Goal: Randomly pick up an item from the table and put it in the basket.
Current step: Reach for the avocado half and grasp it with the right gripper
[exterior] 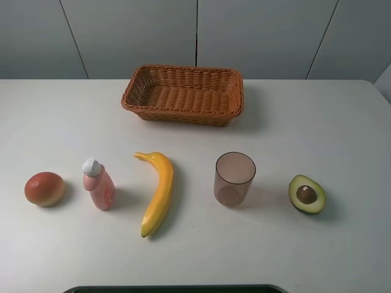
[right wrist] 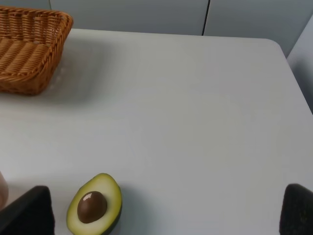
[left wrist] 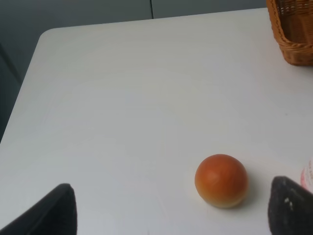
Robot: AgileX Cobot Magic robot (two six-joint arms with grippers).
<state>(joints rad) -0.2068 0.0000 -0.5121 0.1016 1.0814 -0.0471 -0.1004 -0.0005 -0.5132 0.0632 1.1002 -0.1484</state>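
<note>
On the table, a row of things runs along the near side in the high view. Furthest left lies a round orange-red fruit. Just beside it stands a pink bottle with a white cap, tilted a little. Next lies a yellow banana, lengthwise from far to near, its curve bulging to the right. A translucent brownish cup stands upright to the right of it, mouth up. At the right end of the row lies the halved avocado, cut face up with the brown pit showing, touching nothing and apart from the cup.

The wicker basket sits on the far side of the table, behind the banana and the cup, well apart from the avocado. Nothing lies in it.

Neither arm shows in the high view. In the left wrist view the left gripper hangs above the table with its two dark fingertips spread wide and nothing between them; the orange-red fruit lies ahead of it on the white surface, nearer to one tip. In the right wrist view the right gripper is likewise spread wide and holds nothing; the avocado lies on the table ahead, close to one fingertip, with a corner of the basket beyond.
</note>
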